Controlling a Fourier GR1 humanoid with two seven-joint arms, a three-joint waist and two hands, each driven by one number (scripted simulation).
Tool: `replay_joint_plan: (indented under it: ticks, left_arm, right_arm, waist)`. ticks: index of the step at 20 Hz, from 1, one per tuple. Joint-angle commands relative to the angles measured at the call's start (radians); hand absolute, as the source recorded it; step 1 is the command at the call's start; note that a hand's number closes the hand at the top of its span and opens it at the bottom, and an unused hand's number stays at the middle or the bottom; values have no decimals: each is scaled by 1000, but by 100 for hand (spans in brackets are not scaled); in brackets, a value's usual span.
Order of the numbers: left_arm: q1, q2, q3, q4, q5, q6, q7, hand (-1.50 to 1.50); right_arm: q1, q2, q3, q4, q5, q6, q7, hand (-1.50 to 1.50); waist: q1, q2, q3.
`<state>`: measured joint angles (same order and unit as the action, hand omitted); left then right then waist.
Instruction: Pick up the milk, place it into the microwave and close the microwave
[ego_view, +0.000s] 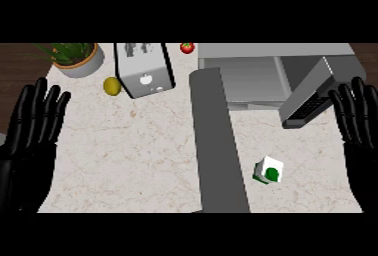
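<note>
A small white and green milk carton (269, 170) stands on the counter at the lower right. Behind it, at the upper right, the grey microwave (251, 80) has its cavity exposed, and its door (314, 95) hangs open on the left. My right hand (356, 117) is open at the right edge, fingers up, right of the door and well above the carton. At the left edge my left hand (33, 122) rests open, far from both.
The microwave's dark grey door (218, 145) runs down the counter left of the carton. A toaster (144, 67), a yellow-green fruit (111, 85), a potted plant (74, 57) and a red fruit (187, 47) sit at the back.
</note>
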<state>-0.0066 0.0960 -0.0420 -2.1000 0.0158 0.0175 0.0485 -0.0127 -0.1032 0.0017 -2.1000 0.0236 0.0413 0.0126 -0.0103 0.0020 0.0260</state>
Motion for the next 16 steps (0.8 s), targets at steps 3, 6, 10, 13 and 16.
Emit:
replay_joint_plan:
  ticks: [3,6,10,13,16]
  left_arm:
    - [-35,-7,-6,88,-38,-11,-69,-150]
    - [30,9,14,37,-15,-54,-107,-150]
    - [20,-65,-17,60,-35,43,9,-150]
    - [98,-62,-25,4,-13,12,-3,-150]
    - [182,-83,-41,37,-20,-3,-106,-150]
  right_arm:
    - [-67,82,102,50,93,-65,7,-150]
    - [19,72,118,18,81,-22,-35,-150]
    - [-18,93,90,7,-72,-39,111,-150]
    - [45,97,93,6,-65,-40,67,-150]
    - [61,103,98,25,-56,-52,44,-150]
  waist:
    - [13,-1,-26]
    - [12,-3,-26]
    - [11,-3,-26]
    - [11,-3,-26]
    - [12,-3,-26]
